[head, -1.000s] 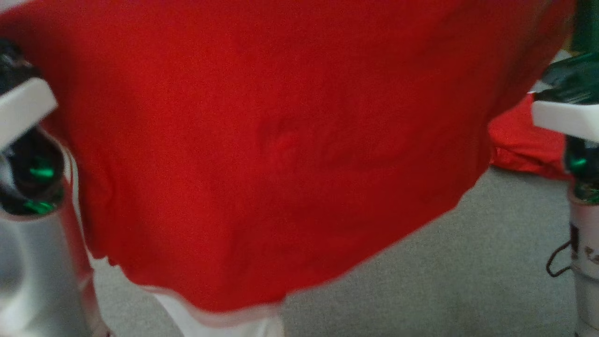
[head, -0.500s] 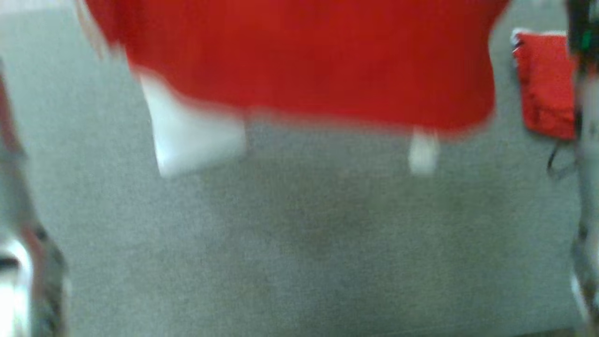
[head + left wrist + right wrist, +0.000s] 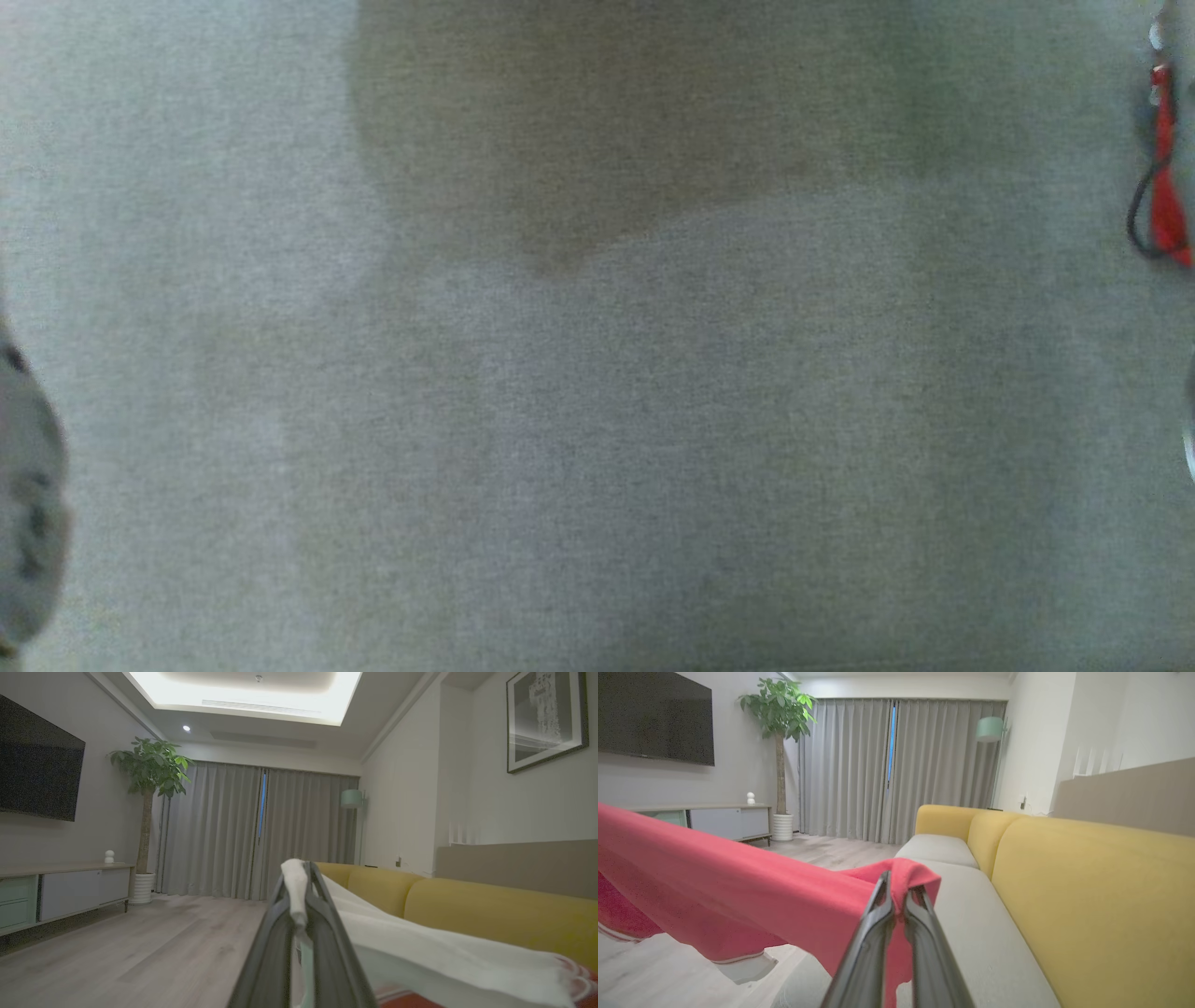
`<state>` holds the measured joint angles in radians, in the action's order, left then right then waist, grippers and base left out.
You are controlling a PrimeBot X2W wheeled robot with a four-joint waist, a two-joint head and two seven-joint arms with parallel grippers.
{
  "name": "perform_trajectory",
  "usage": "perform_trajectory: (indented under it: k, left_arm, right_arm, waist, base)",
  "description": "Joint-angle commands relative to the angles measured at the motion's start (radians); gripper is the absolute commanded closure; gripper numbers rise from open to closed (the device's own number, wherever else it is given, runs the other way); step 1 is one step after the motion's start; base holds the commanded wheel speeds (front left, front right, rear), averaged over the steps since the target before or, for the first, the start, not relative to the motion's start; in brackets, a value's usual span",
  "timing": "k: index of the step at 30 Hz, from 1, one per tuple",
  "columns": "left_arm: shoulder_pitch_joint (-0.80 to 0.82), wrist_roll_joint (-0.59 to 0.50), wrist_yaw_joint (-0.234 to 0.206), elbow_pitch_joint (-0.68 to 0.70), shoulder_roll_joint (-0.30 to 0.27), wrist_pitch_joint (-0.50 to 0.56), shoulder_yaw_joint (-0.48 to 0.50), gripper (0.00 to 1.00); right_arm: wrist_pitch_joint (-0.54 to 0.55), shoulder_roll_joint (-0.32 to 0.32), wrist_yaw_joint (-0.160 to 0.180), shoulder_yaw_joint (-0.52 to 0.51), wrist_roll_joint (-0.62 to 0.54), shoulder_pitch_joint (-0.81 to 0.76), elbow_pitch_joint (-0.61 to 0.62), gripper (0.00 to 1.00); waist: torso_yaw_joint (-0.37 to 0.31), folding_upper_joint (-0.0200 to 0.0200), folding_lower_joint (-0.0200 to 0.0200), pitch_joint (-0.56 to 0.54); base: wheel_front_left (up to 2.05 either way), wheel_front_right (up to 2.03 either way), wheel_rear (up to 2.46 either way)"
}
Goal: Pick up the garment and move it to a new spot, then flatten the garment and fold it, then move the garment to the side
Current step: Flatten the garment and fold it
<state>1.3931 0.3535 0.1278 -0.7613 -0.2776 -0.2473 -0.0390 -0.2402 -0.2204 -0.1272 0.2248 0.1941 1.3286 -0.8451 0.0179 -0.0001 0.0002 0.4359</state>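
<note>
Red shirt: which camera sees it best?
The right wrist view: the shirt stretches wide and red from the right pincer, which pinches its edge. The left wrist view has its white part pinched in the left pincer. The head view has a thin red sliver, too small to tell.

Left pincer (image 3: 299,877) and right pincer (image 3: 900,895): long dark tapering fingers (image 3: 867,952); forearm (image 3: 28,504) perhaps pale, speckled.

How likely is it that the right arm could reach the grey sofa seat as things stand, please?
Probably yes: the grey sofa seat lies bare ahead of and below the right end effector, which is shut on the hanging red garment.
</note>
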Motion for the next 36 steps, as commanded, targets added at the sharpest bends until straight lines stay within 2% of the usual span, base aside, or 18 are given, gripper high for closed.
perform_trajectory:
  k: [1, 6, 7, 10, 17, 23, 28, 36]
  left_arm:
    - [-0.009, 0.001, 0.001, 0.022, -0.045, -0.007, -0.001, 1.00]
    - [-0.198, 0.046, 0.002, 0.051, -0.026, -0.014, -0.109, 1.00]
    - [-0.296, 0.070, 0.003, 0.088, -0.027, -0.014, -0.139, 1.00]
    - [-0.445, 0.109, 0.003, 0.139, -0.027, -0.014, -0.184, 1.00]
    - [-0.731, 0.168, 0.003, 0.239, -0.062, -0.014, -0.305, 1.00]
    - [-0.873, 0.188, 0.003, 0.297, -0.094, -0.009, -0.368, 1.00]
    - [-0.990, 0.205, -0.003, 0.364, -0.114, 0.014, -0.389, 1.00]
    - [-1.183, 0.252, -0.067, 0.520, -0.147, 0.040, -0.367, 1.00]
  right_arm:
    - [-0.008, -0.005, -0.003, 0.003, 0.008, -0.020, 0.011, 1.00]
    - [-0.015, -0.026, -0.003, 0.086, 0.052, -0.155, -0.067, 1.00]
    - [-0.010, -0.037, -0.003, 0.135, 0.082, -0.214, -0.088, 1.00]
    - [0.020, -0.062, -0.003, 0.219, 0.136, -0.308, -0.102, 1.00]
    - [0.122, -0.155, -0.003, 0.429, 0.277, -0.503, -0.038, 1.00]
    - [0.179, -0.232, -0.003, 0.530, 0.380, -0.597, 0.040, 1.00]
    - [0.215, -0.289, -0.003, 0.587, 0.463, -0.664, 0.111, 1.00]
    - [0.237, -0.351, -0.003, 0.626, 0.558, -0.760, 0.221, 1.00]
  waist:
    - [0.005, 0.0001, -0.0002, -0.005]
    - [0.020, 0.0001, -0.0002, -0.039]
    - [0.024, 0.0001, -0.0002, -0.059]
    - [0.031, 0.0001, -0.0002, -0.100]
    - [0.041, 0.0001, -0.0002, -0.193]
    - [0.043, 0.0001, -0.0002, -0.251]
    - [0.036, 0.0001, -0.0002, -0.308]
    - [0.001, 0.0001, -0.0002, -0.401]
  base:
    - [0.00, 0.00, 0.00]
    - [0.00, 0.00, 0.00]
    - [0.00, 0.00, 0.00]
    - [0.00, 0.00, 0.00]
    - [0.00, 0.00, 0.00]
    - [0.00, 0.00, 0.00]
    - [0.00, 0.00, 0.00]
    - [0.00, 0.00, 0.00]
